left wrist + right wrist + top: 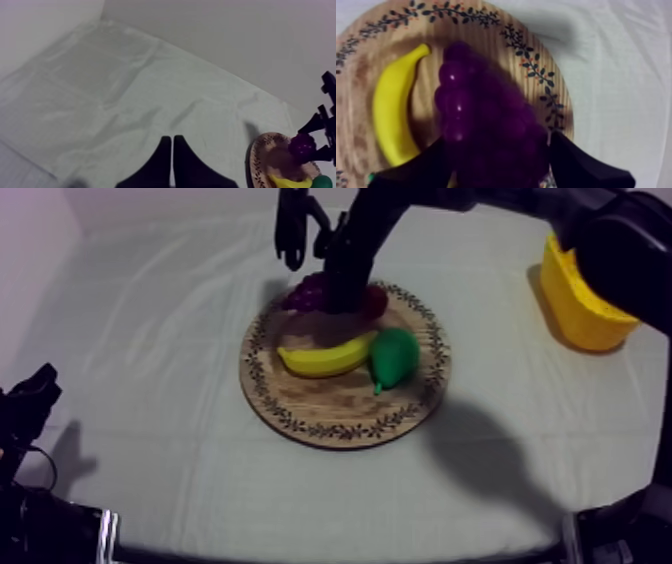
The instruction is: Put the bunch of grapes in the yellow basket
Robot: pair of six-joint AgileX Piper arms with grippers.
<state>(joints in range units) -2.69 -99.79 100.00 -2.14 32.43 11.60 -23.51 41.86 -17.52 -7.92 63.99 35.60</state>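
Gripping the bunch of grapes (pixel 476 100) at the board's (pixel 486 40) far side, the right gripper (pixel 498 142) has its fingers closed round it. A loose hold could drop it short of the basket (pixel 575 313). The left gripper's (pixel 172 150) fingers lie narrow, together.

**Non-task items: three toy fruits, cloth**

Top view: banana (pixel 325 358) lies flat, belly toward 6 o'clock, tips curling up. Green pear (pixel 393 356) sits just beside the banana's 3 o'clock tip, fat end at 12, stem toward 7. Small red fruit (pixel 374 300) is at 1 o'clock from the banana, partly hidden. Grey-white cloth (pixel 150 338) is creased.
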